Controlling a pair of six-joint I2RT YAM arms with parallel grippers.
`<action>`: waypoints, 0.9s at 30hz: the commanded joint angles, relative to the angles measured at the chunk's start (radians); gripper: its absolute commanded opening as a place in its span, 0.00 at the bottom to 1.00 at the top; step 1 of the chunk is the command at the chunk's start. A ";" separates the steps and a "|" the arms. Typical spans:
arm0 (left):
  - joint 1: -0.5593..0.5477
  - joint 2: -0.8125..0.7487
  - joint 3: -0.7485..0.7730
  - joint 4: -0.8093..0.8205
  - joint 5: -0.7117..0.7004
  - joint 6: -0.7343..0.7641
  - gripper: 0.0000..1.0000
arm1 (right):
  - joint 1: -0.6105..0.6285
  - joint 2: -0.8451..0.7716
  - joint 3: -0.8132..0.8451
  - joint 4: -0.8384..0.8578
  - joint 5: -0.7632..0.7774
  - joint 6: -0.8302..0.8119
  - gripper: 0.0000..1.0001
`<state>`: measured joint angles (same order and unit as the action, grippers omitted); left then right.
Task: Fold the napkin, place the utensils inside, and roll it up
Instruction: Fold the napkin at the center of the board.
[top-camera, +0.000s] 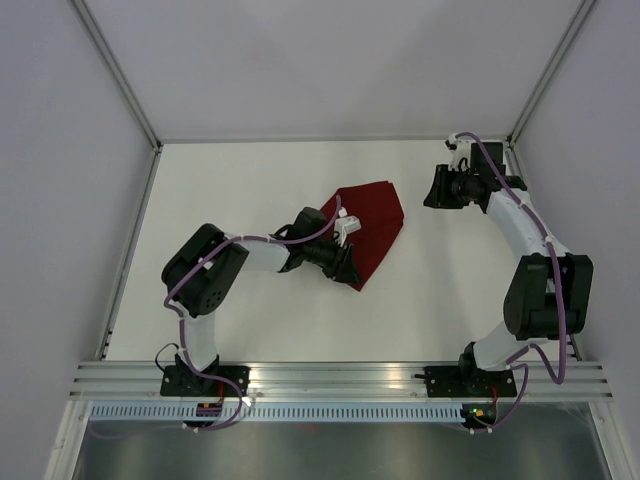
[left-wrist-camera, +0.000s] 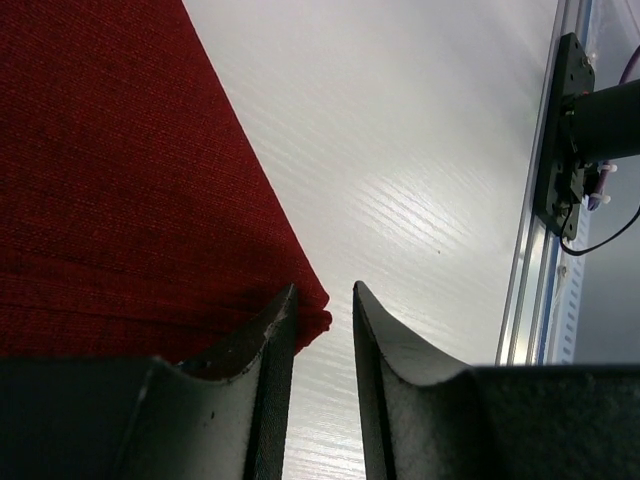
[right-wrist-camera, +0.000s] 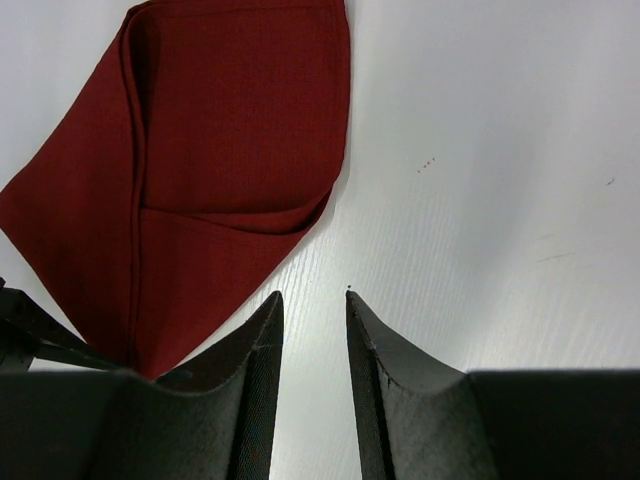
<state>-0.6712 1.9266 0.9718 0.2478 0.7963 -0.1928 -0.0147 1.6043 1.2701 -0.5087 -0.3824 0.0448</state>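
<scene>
The maroon napkin (top-camera: 372, 222) lies folded on the white table, mid-table; it also shows in the left wrist view (left-wrist-camera: 120, 180) and the right wrist view (right-wrist-camera: 230, 130), with folded layers visible. My left gripper (top-camera: 350, 270) is open at the napkin's near corner; in its own view (left-wrist-camera: 325, 290) that corner lies beside the left finger tip and pokes slightly into the gap, ungripped. My right gripper (top-camera: 430, 195) is open and empty to the right of the napkin, over bare table (right-wrist-camera: 313, 295). The utensils are out of view.
Grey enclosure walls stand at the back and both sides (top-camera: 300, 70). An aluminium rail (top-camera: 340, 378) runs along the near edge with both arm bases. The right arm's base (left-wrist-camera: 575, 130) shows at the table edge. Part of the left arm (right-wrist-camera: 25, 335) sits by the napkin.
</scene>
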 joint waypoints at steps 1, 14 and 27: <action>-0.004 -0.012 0.034 0.008 -0.025 0.036 0.35 | 0.007 0.005 0.002 0.010 0.025 -0.005 0.37; 0.145 -0.162 0.186 -0.033 -0.184 -0.088 0.43 | 0.065 0.051 0.000 -0.039 0.037 -0.035 0.37; 0.364 -0.091 0.280 -0.280 -0.523 -0.188 0.15 | 0.193 0.163 -0.109 -0.048 0.137 -0.048 0.34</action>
<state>-0.3042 1.7908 1.2110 0.0570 0.3328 -0.3374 0.1768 1.7588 1.1652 -0.5514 -0.2916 -0.0151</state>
